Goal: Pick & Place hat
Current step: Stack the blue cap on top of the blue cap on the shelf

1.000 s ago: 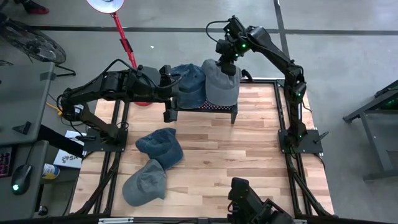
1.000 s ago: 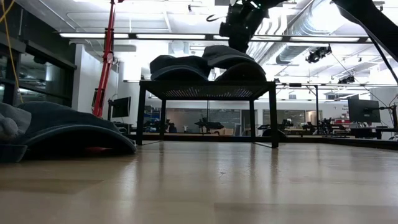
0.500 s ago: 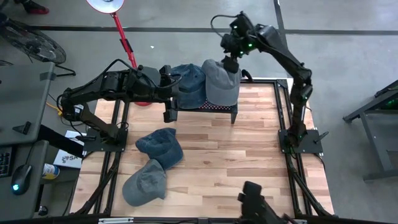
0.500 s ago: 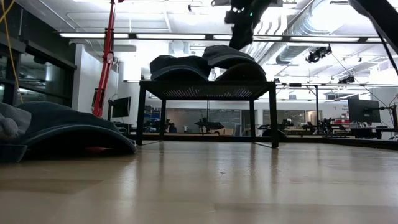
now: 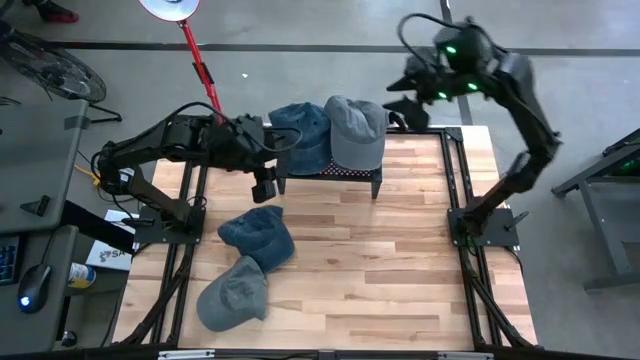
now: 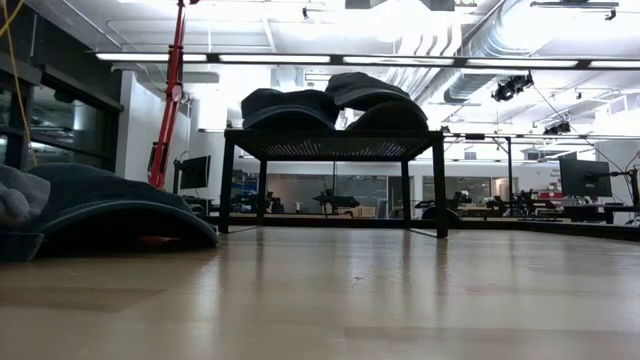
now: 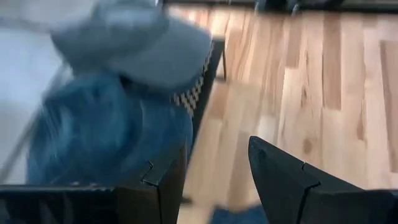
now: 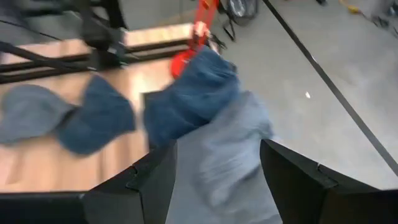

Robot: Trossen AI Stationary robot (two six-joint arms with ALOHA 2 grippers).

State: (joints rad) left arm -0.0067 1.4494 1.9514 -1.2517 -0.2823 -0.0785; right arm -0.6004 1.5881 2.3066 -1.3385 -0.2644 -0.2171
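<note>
Right gripper (image 5: 402, 98) fingers open, empty, clear of grey hat (image 5: 356, 133) resting released on rack (image 5: 375, 176). Left gripper (image 5: 264, 183) fingers open above blue hat (image 5: 257, 236) on surface (image 5: 400, 260), still high up, moving in for pickup

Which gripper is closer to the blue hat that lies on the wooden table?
The left. The left gripper hangs open high above the blue hat, beside the rack. The right gripper is open too, far off beyond the rack's far corner.
</note>
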